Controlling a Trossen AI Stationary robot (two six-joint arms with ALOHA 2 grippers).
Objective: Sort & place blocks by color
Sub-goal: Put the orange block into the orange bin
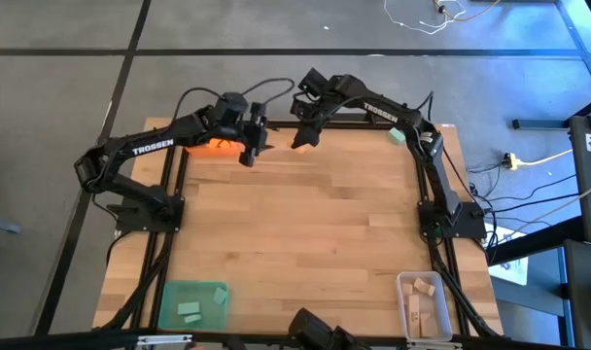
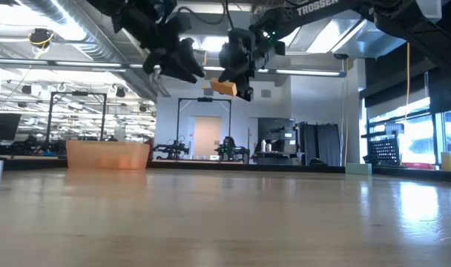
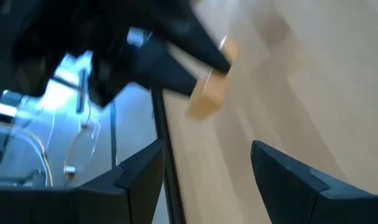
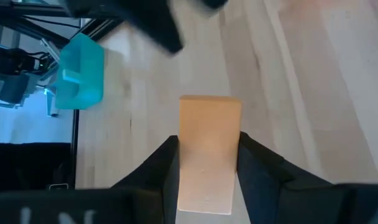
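My right gripper (image 1: 303,136) hangs high over the table's far middle, shut on an orange block (image 4: 209,143). The same block (image 2: 224,87) shows in the low view well above the tabletop. Just left of it my left gripper (image 1: 249,148) stands open and empty (image 3: 204,171), above the right edge of the orange tray (image 1: 214,147). Its wrist view looks at the held orange block (image 3: 211,93). A teal block (image 1: 398,136) lies flat on the table near the far right corner. My right gripper pinches the orange block's two long sides (image 4: 184,155) between its two fingers, at the block's near end. The fingers lie along the block and slant down toward the table. The block's free end (image 4: 210,109) sticks out past the fingertips, lifted clear of the table.
A green tray (image 1: 191,301) with teal blocks stands at the near left corner. A clear tray (image 1: 424,303) with pale wood blocks stands at the near right. The table's middle (image 1: 305,224) is bare wood. Black frame rails run along both sides.
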